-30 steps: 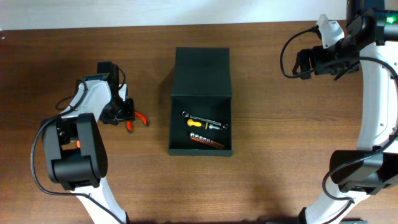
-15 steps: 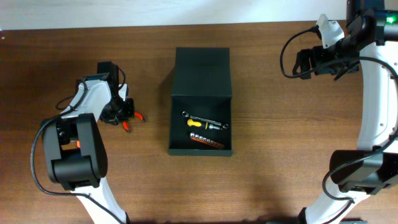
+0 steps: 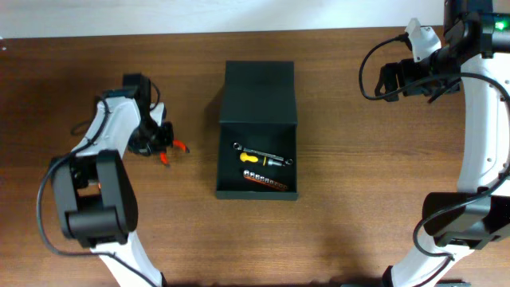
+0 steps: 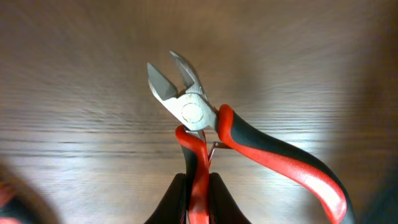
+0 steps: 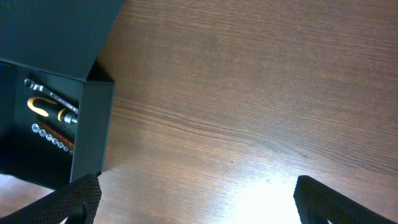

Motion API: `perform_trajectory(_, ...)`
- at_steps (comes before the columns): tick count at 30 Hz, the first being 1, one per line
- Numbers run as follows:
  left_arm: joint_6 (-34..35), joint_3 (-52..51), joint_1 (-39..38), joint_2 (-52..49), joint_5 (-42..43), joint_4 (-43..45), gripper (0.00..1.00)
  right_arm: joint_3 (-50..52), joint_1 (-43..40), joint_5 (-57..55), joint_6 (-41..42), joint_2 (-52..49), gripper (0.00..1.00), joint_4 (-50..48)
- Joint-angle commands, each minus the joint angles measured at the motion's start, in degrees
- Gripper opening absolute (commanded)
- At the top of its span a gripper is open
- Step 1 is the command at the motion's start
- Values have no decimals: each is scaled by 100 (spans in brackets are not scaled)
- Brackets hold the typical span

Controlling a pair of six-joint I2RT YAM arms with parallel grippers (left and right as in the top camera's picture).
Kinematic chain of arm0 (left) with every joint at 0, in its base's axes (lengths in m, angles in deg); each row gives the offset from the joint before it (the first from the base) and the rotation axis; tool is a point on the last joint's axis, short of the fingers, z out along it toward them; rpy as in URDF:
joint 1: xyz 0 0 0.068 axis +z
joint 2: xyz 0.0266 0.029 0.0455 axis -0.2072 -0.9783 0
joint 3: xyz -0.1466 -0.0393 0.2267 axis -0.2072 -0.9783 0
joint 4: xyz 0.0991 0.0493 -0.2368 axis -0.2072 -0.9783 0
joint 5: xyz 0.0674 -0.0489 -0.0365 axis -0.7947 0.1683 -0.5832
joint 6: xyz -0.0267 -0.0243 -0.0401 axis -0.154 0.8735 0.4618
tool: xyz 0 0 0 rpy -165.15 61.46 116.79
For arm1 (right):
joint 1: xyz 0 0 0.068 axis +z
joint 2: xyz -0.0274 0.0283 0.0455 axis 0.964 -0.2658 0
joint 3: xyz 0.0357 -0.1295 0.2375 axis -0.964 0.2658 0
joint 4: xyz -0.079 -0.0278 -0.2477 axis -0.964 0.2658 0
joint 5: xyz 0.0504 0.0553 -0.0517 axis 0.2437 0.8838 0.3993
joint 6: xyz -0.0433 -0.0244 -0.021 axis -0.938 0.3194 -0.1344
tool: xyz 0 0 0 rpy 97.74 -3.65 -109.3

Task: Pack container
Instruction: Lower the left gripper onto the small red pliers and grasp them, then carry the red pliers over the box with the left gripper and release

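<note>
1. We see the container (image 3: 259, 92) at the middle of the table (image 3: 358, 175), its flap lid thrown back, with a yellow-handled tool (image 3: 255, 157) and a bit strip (image 3: 265, 182) inside.
2. Left of it, our left gripper (image 4: 198, 193) is clamped on one red handle of the cutters (image 4: 191, 113), whose blades are parted.
3. Our right gripper (image 5: 196, 202) hangs well apart to the right, its fingers spread wide.
</note>
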Motion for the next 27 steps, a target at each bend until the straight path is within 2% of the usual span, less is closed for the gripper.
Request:
perform_trajectory(1,-326,752,-306,1064,162,-208,2,31,-42,-35,48,0,99,11)
perform_trajectory(4,-929,1102,-719,1591,168,-358,2,31,-42,-105,48,2,99,70)
perform_trajectory(7,-2055,1158,-1290,1956,162,-391,2,31,-50,-271,55,13,99,129)
perform_trajectory(9,-2769,1158,-1725,2046,162,-437,2,26,-105,-275,94,42,99,120)
perform_trajectory(13,-3685,1137,-2527,1952,166,-509,2,26,-446,-468,415,146,99,92)
perform_trajectory(19,-3906,1134,-2988,1410,221,-601,2,26,-1073,-310,693,251,99,92)
perform_trajectory(27,-4070,1132,-3040,400,1040,-708,2,26,-1311,-94,693,251,99,57)
